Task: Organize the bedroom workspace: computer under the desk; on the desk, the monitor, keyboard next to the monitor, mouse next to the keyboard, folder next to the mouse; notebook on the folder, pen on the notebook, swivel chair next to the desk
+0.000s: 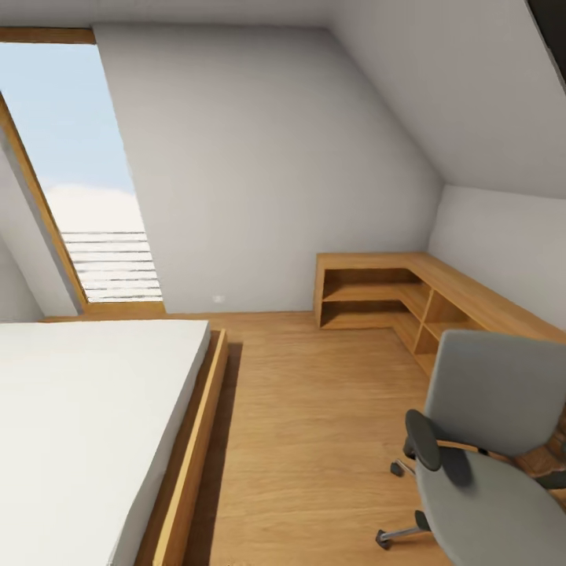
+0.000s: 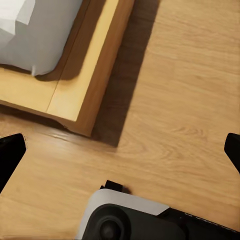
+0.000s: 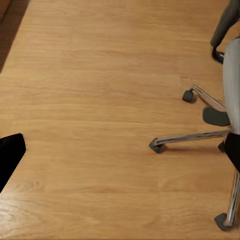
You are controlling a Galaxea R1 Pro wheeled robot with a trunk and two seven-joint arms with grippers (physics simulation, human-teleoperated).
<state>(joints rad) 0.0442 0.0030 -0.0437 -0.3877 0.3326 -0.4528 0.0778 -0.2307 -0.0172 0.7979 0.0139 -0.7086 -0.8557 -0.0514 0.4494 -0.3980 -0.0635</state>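
Observation:
The swivel chair (image 1: pixel 491 440) stands at the lower right of the head view, with a grey seat and back and black armrests; its seat looks bare. Its silver wheeled base (image 3: pixel 192 136) lies ahead of my right gripper (image 3: pixel 121 152), whose fingers are spread wide over the wood floor, open and holding nothing. My left gripper (image 2: pixel 121 152) is also open and empty, hanging above the floor near a corner of the bed frame (image 2: pixel 85 75). The desk, monitor, keyboard, mouse, computer, folder, notebook and pen are out of view.
A low bed (image 1: pixel 79 424) with a white mattress and wooden frame fills the left side. A light wood corner shelf unit (image 1: pixel 409 299) runs along the far right walls. A tall (image 1: pixel 86 196), floor-length window stands at the left. My own base (image 2: pixel 125 220) is below the left gripper.

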